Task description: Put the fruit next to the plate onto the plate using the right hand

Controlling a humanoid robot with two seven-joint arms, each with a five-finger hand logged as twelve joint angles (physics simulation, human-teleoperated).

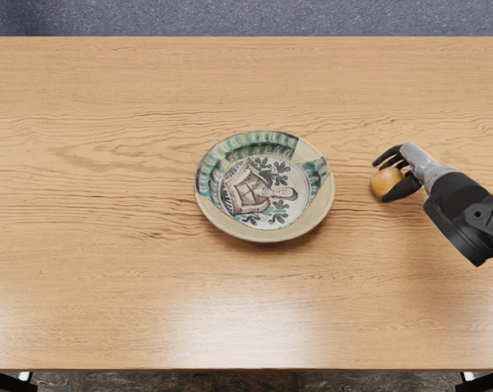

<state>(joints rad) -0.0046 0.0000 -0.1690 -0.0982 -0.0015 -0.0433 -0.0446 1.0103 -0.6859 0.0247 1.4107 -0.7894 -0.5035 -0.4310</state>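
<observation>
You've got one plate (259,235), one fruit (384,181) and one hand in view, all on a single wooden table (108,269). The hand is the right hand (406,167), its dark forearm coming in from the right edge of the frame. No second fruit, so you can't pick the wrong target.

The fruit is small, round and yellow-orange. It's at the right of the frame, right of the plate and clear of its rim, with bare wood between them. It's not on the plate yet.

Look at the dark fingers (388,155) - they're curled round the fruit. One group arches over its top and another digit wraps under its lower right side. The fruit's left face pokes out toward the plate. It reads as clamped on the fruit. You can't tell if the fruit is lifted or resting on the wood.

The plate sits at frame centre - a shallow painted dish with green and dark pattern and a tan rim. Nothing lies in it. Nothing blocks the strip of wood between fruit and plate.

A grey floor (230,16) strip runs along the top edge.
</observation>
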